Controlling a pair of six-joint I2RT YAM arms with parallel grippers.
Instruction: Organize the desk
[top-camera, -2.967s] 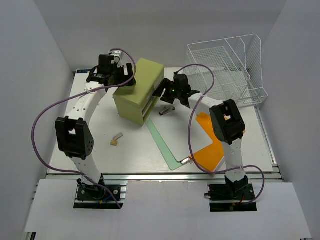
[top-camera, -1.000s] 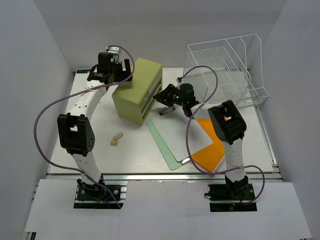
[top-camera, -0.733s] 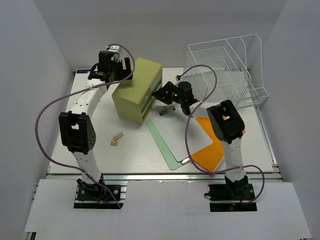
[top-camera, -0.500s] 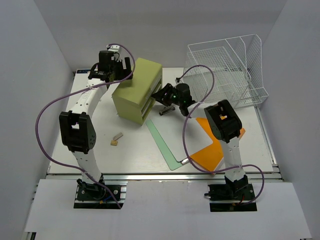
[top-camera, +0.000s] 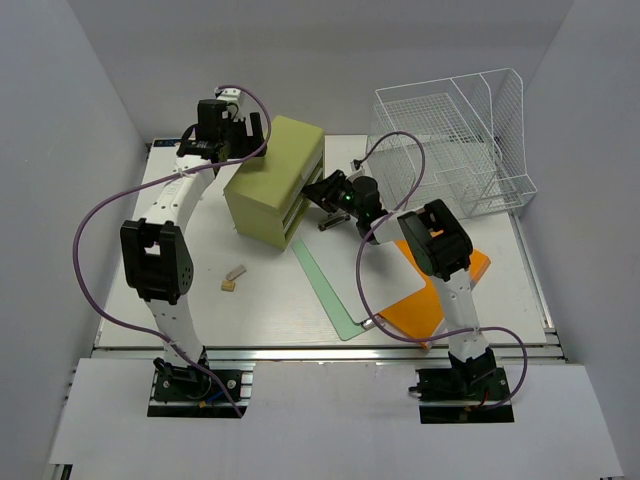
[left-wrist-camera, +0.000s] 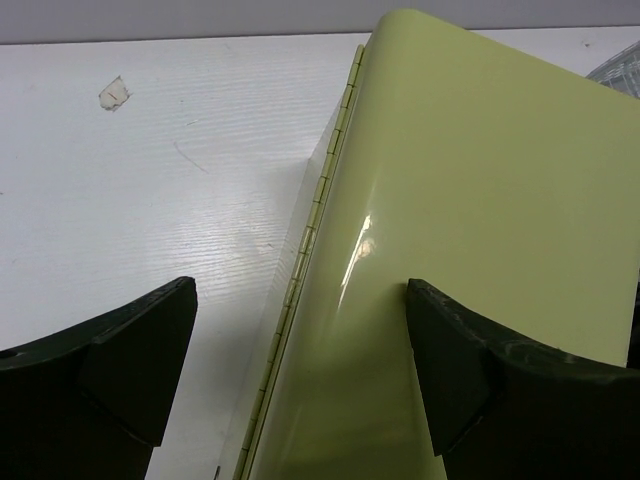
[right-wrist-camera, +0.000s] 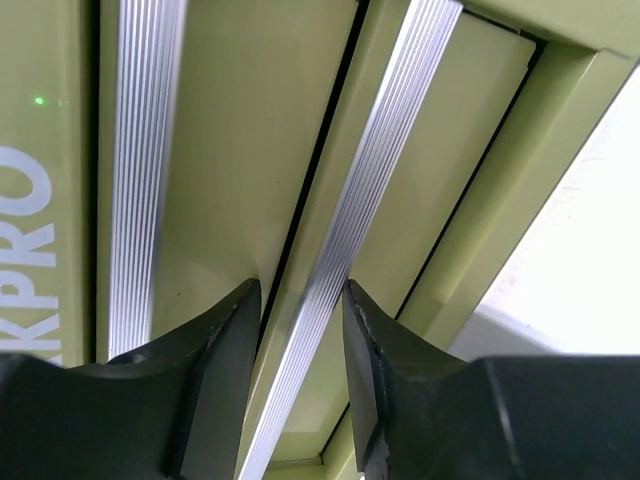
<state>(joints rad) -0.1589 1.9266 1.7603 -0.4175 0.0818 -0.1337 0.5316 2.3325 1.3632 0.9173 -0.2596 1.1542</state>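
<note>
**Right arm closed in on the drawer front**

Upper left, top view: left gripper had shifted a little, jaws spread wide over the rear top edge of the green drawer box.
Centre: right gripper had moved in from the right. Its jaws sat half-closed astride a silver drawer rail; whether they pinched it, cannot tell.
Judged: a drawer pull was being set up.
Bench filled mid-frame beneath everything.

Glossy painted metal on the drawer box, ribbed aluminium on its handle strip, matt white desk beside it.
</note>
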